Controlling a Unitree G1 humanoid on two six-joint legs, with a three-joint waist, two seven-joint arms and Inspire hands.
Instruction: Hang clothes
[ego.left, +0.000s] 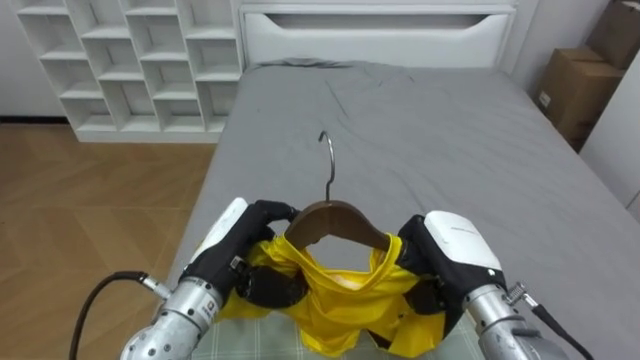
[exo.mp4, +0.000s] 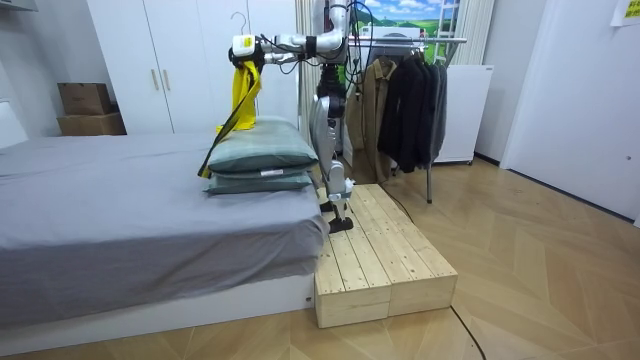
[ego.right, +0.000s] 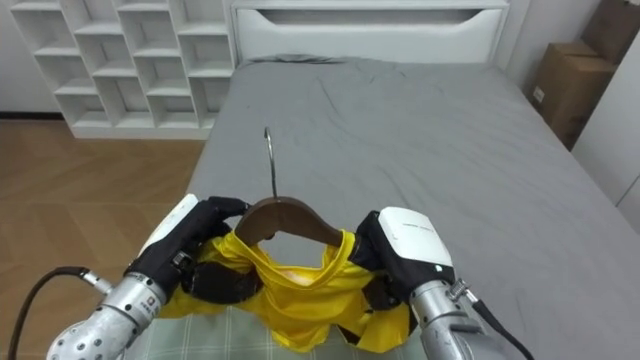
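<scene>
Robot hand at either shoulder, a yellow garment (ego.left: 335, 300) sits draped over a wooden hanger (ego.left: 335, 215) above a grey bed (ego.left: 420, 130).

The left robot hand (ego.left: 255, 250) and the right robot hand (ego.left: 440, 255) each curl their fingers into the cloth at 1 end of the hanger, while its metal hook (ego.left: 327, 160) stands upright and free between them. In the room view the robot stands on a wooden platform (exo.mp4: 380, 250) beside the bed, with the clothes rail (exo.mp4: 420, 40) behind it. The step appears to be seating the garment. Doing it well likely means holding both shoulders level, settling the collar evenly round the hook's base, and gripping the hanger itself, not just the cloth, before the garment goes to the rail.
</scene>
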